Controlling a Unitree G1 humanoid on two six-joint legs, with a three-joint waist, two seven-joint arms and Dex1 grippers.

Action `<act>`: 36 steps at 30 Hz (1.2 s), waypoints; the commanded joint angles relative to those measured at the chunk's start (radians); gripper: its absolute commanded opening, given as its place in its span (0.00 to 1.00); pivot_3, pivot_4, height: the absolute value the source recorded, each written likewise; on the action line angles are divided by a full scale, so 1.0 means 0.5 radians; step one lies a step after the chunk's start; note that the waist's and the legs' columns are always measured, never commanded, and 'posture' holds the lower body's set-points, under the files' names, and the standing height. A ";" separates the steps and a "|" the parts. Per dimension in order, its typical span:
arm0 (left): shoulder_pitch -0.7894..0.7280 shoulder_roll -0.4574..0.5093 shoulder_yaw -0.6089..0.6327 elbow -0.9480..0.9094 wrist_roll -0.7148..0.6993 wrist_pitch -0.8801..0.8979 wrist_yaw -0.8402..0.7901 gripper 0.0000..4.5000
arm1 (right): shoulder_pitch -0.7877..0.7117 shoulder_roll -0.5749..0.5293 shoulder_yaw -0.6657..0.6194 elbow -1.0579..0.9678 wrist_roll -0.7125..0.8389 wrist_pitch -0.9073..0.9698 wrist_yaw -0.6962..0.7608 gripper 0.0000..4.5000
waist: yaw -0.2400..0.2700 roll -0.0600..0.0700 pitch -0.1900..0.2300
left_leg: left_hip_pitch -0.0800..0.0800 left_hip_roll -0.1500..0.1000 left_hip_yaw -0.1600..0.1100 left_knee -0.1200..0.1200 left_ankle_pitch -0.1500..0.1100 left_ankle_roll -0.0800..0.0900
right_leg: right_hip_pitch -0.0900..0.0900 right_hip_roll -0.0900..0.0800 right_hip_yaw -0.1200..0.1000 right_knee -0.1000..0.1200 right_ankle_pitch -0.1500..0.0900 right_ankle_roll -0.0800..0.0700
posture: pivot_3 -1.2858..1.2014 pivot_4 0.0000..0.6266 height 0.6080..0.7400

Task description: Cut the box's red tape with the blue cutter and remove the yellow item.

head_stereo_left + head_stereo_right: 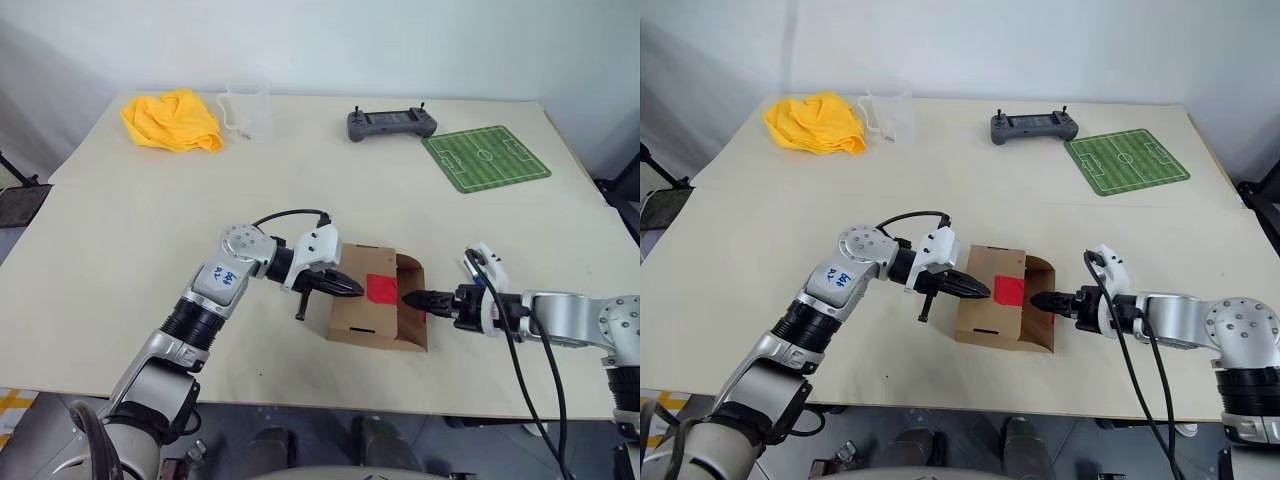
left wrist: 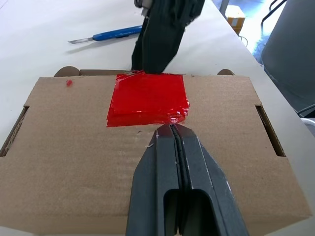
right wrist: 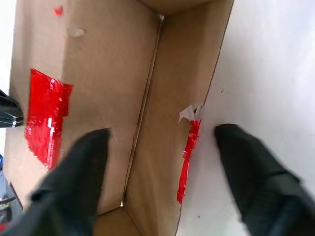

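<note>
The brown cardboard box (image 1: 360, 322) lies near the table's front edge with the red tape (image 1: 381, 288) on its top. My left gripper (image 1: 350, 288) is shut and empty, its tip resting on the box top at the tape's edge (image 2: 147, 98). The box's right end flap (image 1: 410, 272) stands open, with a torn strip of red tape (image 3: 188, 147) along its edge. My right gripper (image 1: 415, 298) is open at that flap, one finger (image 3: 74, 172) over the cardboard and the other (image 3: 251, 167) over the table. The blue cutter (image 2: 115, 34) lies on the table to the right of the box. The yellow item is hidden.
A crumpled yellow cloth (image 1: 172, 121) and a clear cup (image 1: 250, 112) sit at the table's far left. A grey controller (image 1: 391, 124) and a green soccer-field mat (image 1: 486, 157) lie at the far right. The table's front edge runs just below the box.
</note>
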 commanded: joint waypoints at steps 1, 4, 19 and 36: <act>0.045 0.038 -0.062 0.044 0.078 0.030 -0.010 0.00 | -0.020 0.020 0.026 -0.006 -0.004 0.038 0.015 0.67 | 0.000 0.000 0.000 | 0.000 0.000 0.000 -0.001 0.000 0.000 | 0.000 0.000 0.000 0.000 0.000 -0.001 | 0.52 0.24 1.00; 0.041 0.037 -0.063 0.050 0.082 0.029 -0.012 0.00 | -0.029 0.029 0.029 -0.002 -0.021 0.053 0.031 0.67 | 0.000 0.000 0.000 | 0.000 0.001 -0.001 -0.002 0.000 -0.001 | 0.000 0.000 -0.001 -0.001 -0.001 -0.001 | 0.52 0.24 1.00; 0.060 0.044 -0.063 0.030 0.081 0.031 -0.003 0.00 | 0.000 -0.145 -0.107 -0.026 -0.285 0.137 0.220 0.67 | 0.020 0.000 0.000 | -0.001 0.001 -0.001 -0.004 0.000 -0.002 | 0.000 -0.001 -0.002 -0.007 -0.001 -0.001 | 0.52 0.24 1.00; 0.040 0.032 -0.068 0.054 0.083 0.019 -0.006 0.00 | -0.088 0.165 -0.064 0.023 -0.305 0.223 0.145 0.47 | 0.017 -0.001 -0.002 | 0.000 0.002 -0.001 -0.006 -0.001 -0.003 | 0.001 0.000 -0.002 -0.009 0.000 -0.002 | 0.52 0.24 1.00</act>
